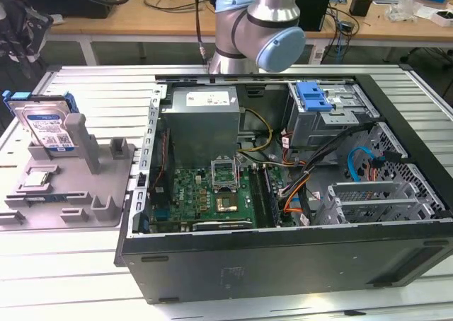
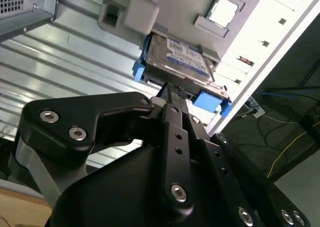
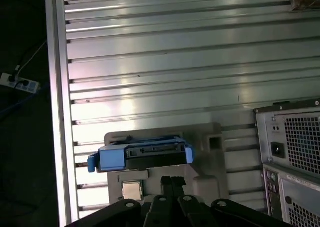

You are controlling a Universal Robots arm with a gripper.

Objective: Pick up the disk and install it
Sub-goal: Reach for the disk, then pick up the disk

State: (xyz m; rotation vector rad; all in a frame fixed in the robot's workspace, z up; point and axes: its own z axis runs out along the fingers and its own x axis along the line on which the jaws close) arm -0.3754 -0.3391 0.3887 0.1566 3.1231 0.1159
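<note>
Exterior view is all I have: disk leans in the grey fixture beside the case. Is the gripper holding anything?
Observer: No. In both wrist views the gripper is shut, with nothing between its fingertips.
Operator: Touching the disk?
Observer: No. The first wrist view shows a gap between the fingertips and the disk, which sits in the grey fixture.
Operator: Which side of the disk faces the wrist?
Observer: Its dark connector edge, seen edge-on in the first wrist view, framed by the blue carrier.
</note>
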